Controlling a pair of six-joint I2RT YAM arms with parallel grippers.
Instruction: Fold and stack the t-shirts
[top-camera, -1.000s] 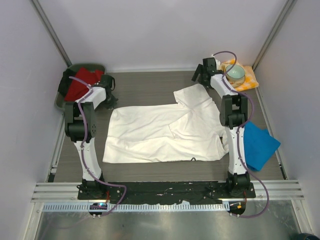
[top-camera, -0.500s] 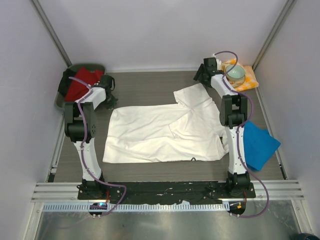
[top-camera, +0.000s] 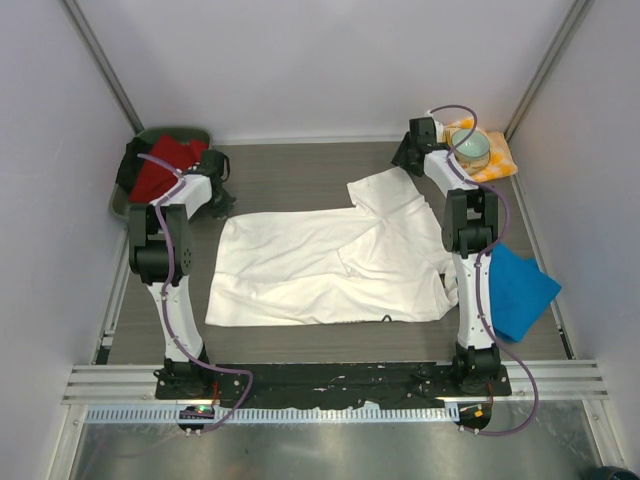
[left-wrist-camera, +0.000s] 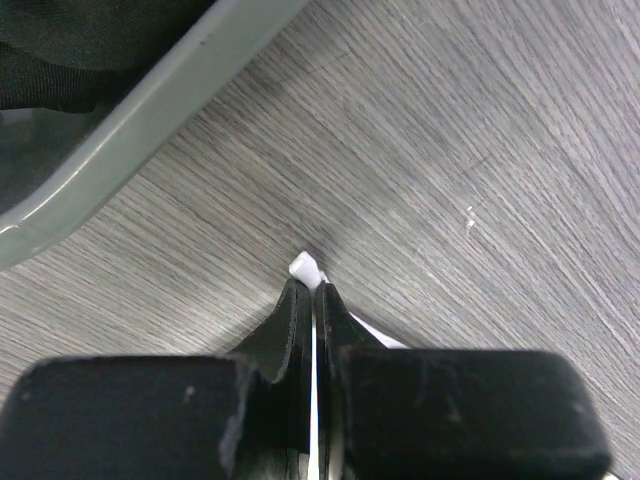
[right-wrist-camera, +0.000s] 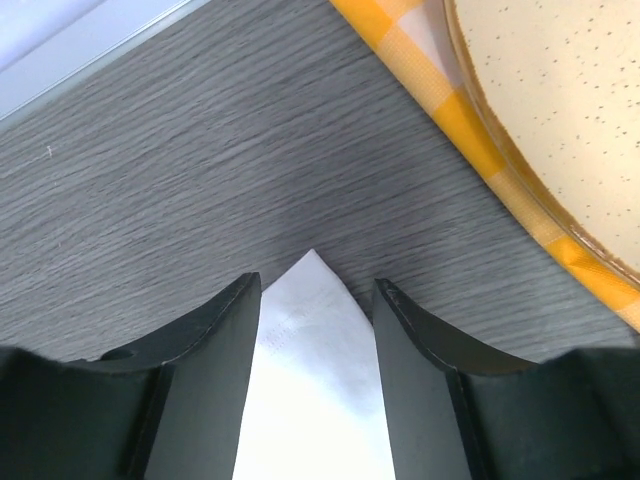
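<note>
The white t-shirt (top-camera: 330, 265) lies spread flat across the middle of the table, plain side up. My left gripper (top-camera: 222, 196) is at its back-left corner. In the left wrist view it (left-wrist-camera: 313, 290) is shut on that corner, with a white tip (left-wrist-camera: 305, 266) poking out past the fingers. My right gripper (top-camera: 404, 160) hovers over the back-right sleeve corner. Its jaws (right-wrist-camera: 317, 283) stand apart on either side of the white cloth point (right-wrist-camera: 312, 340), not touching it. The blue t-shirt (top-camera: 518, 290) lies folded at the right, beside the right arm.
A green bin (top-camera: 135, 190) holding red cloth (top-camera: 165, 165) stands at the back left, its rim (left-wrist-camera: 150, 120) close to my left gripper. An orange-and-white checked napkin (top-camera: 495, 165) under a pale bowl (top-camera: 472, 148) sits at the back right, close to my right fingers (right-wrist-camera: 450, 90).
The right gripper has partly closed. The left arm and both shirts have not moved.
</note>
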